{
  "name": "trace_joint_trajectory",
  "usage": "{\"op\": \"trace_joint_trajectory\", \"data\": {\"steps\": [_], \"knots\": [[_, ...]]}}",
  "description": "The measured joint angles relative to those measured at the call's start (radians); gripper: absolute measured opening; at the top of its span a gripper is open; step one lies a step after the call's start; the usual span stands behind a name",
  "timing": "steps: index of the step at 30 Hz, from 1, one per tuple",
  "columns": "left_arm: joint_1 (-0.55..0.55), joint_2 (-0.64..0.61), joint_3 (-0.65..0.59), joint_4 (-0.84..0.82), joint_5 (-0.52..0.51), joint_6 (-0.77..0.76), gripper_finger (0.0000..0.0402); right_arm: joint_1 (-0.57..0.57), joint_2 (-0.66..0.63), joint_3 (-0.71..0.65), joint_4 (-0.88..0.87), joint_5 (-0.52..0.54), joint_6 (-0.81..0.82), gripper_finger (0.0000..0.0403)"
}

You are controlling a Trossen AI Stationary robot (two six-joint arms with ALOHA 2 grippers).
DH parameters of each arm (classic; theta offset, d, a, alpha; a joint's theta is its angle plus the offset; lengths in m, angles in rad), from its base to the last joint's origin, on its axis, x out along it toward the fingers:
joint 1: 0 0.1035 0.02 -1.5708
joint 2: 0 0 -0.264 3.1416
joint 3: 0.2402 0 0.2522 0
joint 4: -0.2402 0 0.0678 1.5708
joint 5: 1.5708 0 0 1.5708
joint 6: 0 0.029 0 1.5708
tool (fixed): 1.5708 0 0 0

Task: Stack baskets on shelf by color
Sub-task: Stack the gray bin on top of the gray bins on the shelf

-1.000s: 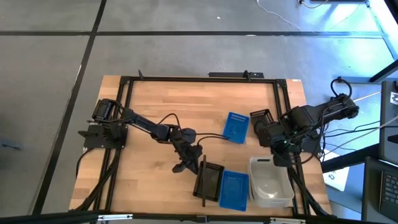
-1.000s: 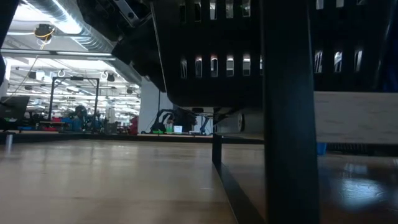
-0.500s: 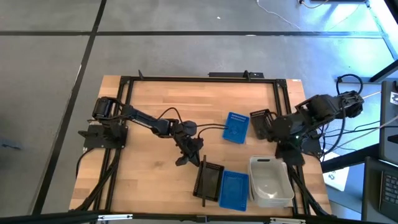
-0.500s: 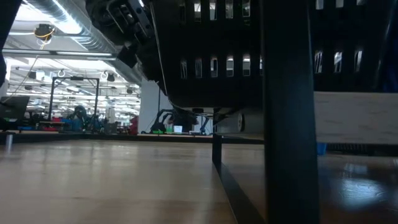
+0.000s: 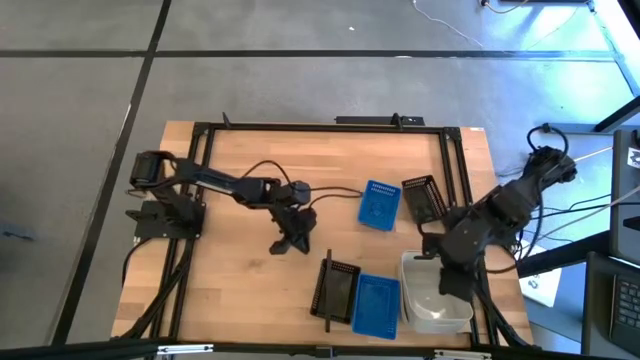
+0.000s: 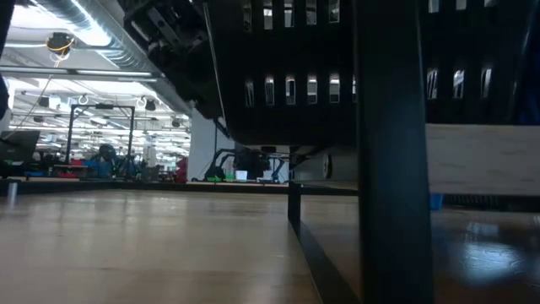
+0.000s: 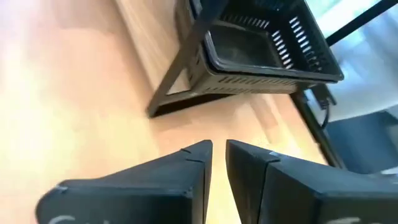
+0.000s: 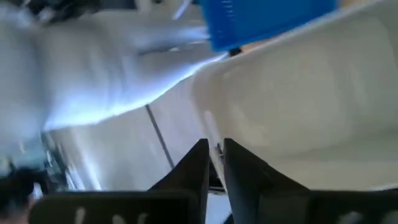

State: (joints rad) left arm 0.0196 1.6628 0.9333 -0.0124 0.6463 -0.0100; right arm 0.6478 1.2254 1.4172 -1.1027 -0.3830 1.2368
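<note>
shelf (image 5: 385, 312): we see black basket stack (image 5: 336, 289), blue stack (image 5: 376, 305), white stack (image 5: 435, 291) | loose on tabletop (image 5: 240, 190): we count one blue basket (image 5: 380, 204), one black basket (image 5: 423, 198) | left end effector (image 5: 290, 243) nearly pressed together, empty | right end effector (image 5: 447, 285) nearly pressed together above white stack, apparently empty | we judge most stacked, two left
</note>
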Motion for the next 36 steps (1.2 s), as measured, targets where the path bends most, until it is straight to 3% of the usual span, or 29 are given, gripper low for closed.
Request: {"op": "trace_joint_trajectory", "data": {"steps": [4,13,17,27,36], "knots": [[0.021,-0.089,0.001,-0.128,-0.061,0.072,0.0039,0.006,0.006,-0.064,0.024,-0.057,0.121,0.0047],[0.06,-0.215,0.002,-0.254,-0.142,0.106,0.0039,0.006,0.01,-0.101,0.155,-0.114,0.166,0.0052],[0.073,-0.252,0.001,-0.265,-0.171,0.113,0.0039,0.028,0.012,-0.1,0.229,-0.095,0.114,0.0053],[0.09,-0.279,0.001,-0.275,-0.219,0.126,0.0039,0.096,0.073,-0.1,0.193,-0.108,-0.173,0.0051],[0.09,-0.279,0.001,-0.272,-0.218,0.128,0.0039,0.095,0.104,-0.1,0.148,-0.081,-0.2,0.0051]]}}
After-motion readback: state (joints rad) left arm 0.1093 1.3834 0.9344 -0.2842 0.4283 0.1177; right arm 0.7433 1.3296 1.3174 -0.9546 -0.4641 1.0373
